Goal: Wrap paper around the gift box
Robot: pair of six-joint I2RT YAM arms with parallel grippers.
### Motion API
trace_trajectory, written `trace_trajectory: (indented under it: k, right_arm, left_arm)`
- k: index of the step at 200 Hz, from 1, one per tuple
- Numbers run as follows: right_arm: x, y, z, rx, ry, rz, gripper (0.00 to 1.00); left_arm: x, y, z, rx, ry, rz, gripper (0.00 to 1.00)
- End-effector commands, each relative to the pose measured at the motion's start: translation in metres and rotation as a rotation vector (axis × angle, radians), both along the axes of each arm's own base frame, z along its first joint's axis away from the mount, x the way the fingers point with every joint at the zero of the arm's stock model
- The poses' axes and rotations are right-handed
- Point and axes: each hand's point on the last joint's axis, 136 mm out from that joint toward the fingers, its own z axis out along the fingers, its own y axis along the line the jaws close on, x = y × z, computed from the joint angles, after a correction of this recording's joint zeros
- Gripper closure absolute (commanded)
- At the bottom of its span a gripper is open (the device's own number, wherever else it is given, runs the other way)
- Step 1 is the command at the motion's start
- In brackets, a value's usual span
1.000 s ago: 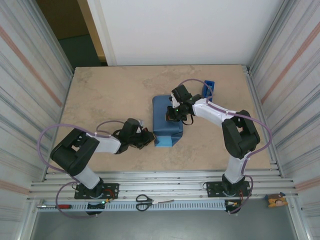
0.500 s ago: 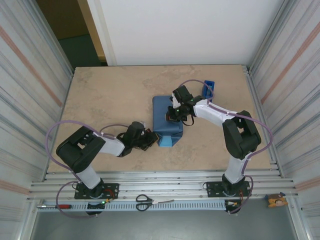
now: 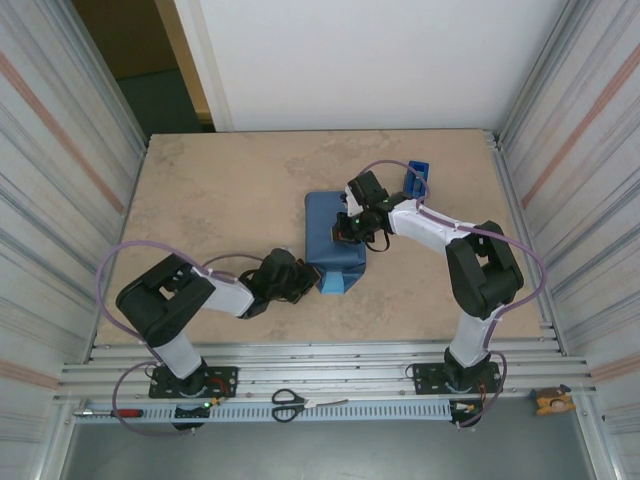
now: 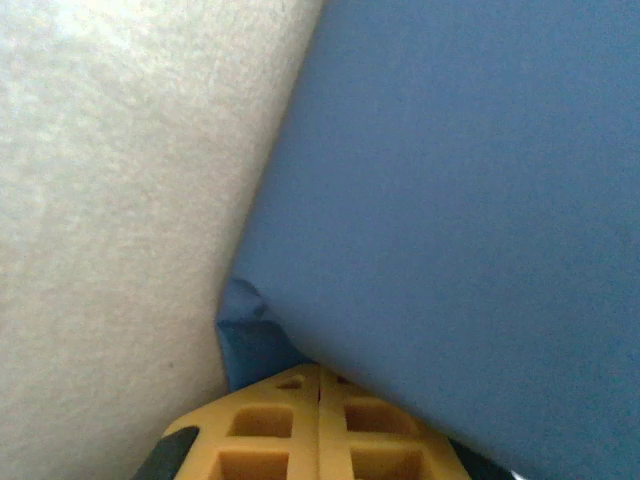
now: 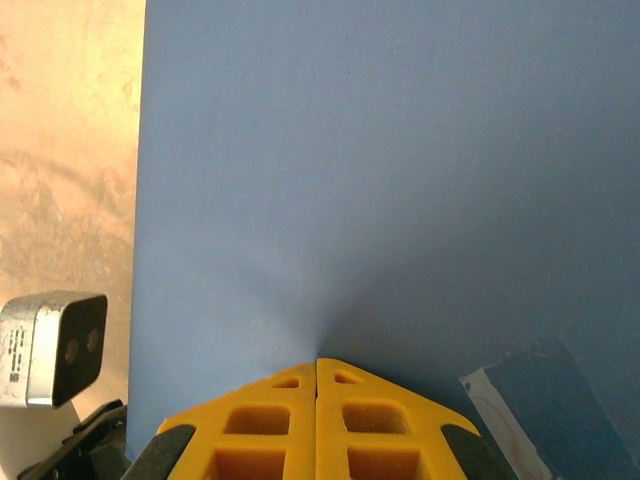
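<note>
Beige table (image 3: pixel 200 200), paper (image 3: pixel 330 225) lengthwise near-to-far

Open table (image 3: pixel 210 200) left of the paper (image 3: pixel 325 225); tape dispenser (image 3: pixel 416 180) stands right.

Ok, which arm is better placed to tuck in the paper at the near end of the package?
Left, probably. The left gripper, shut, sits at the near left corner of the paper, right beside a crumpled fold. The right gripper, also shut, presses down on top and looks needed there to hold the wrap.
</note>
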Motion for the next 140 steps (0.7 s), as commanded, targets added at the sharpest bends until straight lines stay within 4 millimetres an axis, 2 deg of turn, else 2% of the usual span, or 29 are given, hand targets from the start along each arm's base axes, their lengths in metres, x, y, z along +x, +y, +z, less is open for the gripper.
trace_trajectory:
  k: [1,36,78,104,119,140]
  right_arm:
    - [-0.034,-0.028,-0.055,-0.149,0.174,-0.030,1.00]
    - [-0.033,-0.027,-0.056,-0.140,0.175,-0.034,1.00]
    - [-0.033,-0.027,-0.057,-0.134,0.180,-0.034,1.00]
    - [-0.034,-0.027,-0.057,-0.134,0.183,-0.033,1.00]
    - [-0.035,-0.028,-0.058,-0.136,0.182,-0.031,1.00]
    - [-0.036,-0.028,-0.058,-0.132,0.186,-0.031,1.00]
  left_arm:
    - [0.010,-0.002,0.011,-0.015,-0.023,0.088,1.00]
    - [0.010,-0.002,0.006,0.026,-0.002,0.110,1.00]
    - [0.004,0.024,-0.017,0.131,0.082,0.198,1.00]
    - [0.009,0.012,-0.010,0.086,0.066,0.177,1.00]
    - [0.012,0.001,0.001,0.048,0.033,0.157,1.00]
    - [0.017,-0.018,0.022,-0.018,-0.019,0.107,0.94]
